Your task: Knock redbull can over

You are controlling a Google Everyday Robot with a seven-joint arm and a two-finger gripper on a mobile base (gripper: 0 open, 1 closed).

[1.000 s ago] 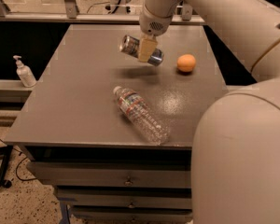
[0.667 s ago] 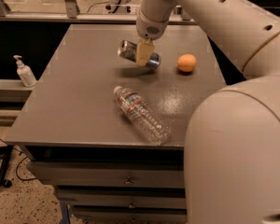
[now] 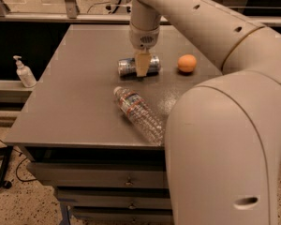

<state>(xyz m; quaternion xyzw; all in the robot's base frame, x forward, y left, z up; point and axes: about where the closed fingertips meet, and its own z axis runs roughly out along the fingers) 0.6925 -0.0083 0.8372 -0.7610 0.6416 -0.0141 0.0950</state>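
The redbull can (image 3: 127, 66), silver and blue, lies on its side on the grey table (image 3: 79, 97), near the middle of the far half. My gripper (image 3: 142, 68) hangs straight down from the arm and is right in front of the can's middle, at or touching it, with its tip close to the tabletop. A clear plastic water bottle (image 3: 139, 115) with a red-and-white label lies on its side nearer the front edge, apart from the can.
An orange (image 3: 187, 63) sits on the table just right of the can. My arm's large tan body (image 3: 225, 149) fills the right foreground. A hand soap dispenser (image 3: 24, 72) stands on a ledge left of the table. Drawers are below the tabletop.
The can was tilted and raised at the gripper; now it lies flat on its side on the table. The gripper has come down with it. Bottle and orange have not moved.
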